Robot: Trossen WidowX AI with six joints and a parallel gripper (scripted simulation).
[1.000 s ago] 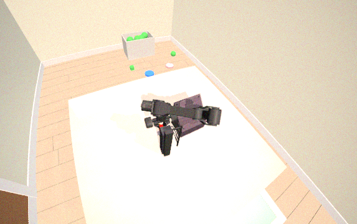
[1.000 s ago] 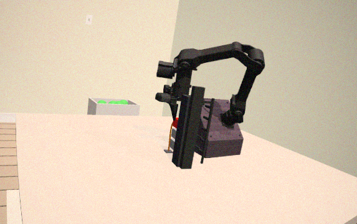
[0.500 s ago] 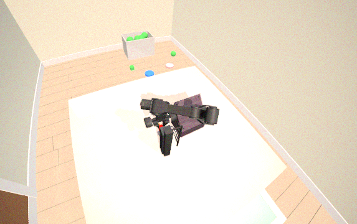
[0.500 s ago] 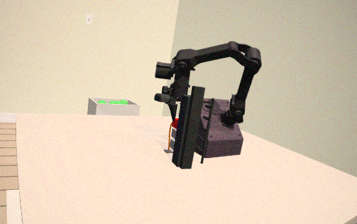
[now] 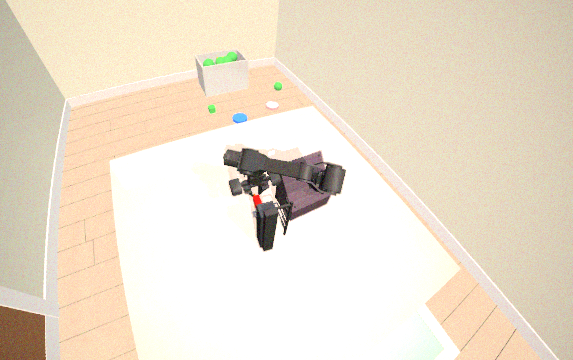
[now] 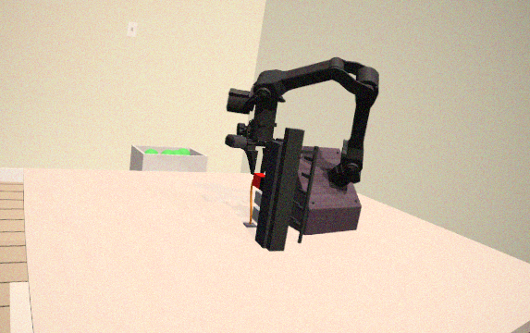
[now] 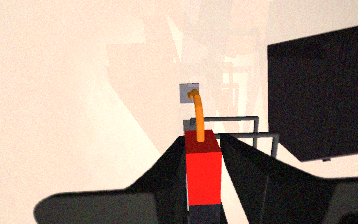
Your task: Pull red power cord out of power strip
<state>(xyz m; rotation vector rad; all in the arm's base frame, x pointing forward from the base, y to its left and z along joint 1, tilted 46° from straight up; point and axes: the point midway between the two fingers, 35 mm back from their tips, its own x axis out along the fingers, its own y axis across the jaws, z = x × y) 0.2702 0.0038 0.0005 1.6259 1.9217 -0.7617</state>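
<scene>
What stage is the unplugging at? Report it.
Done: the gripper is shut on the red plug, one jaw on each side. In hand: the pull; in the exterior view the plug sits against the strip. Left: get it clear, open, back away.
</scene>
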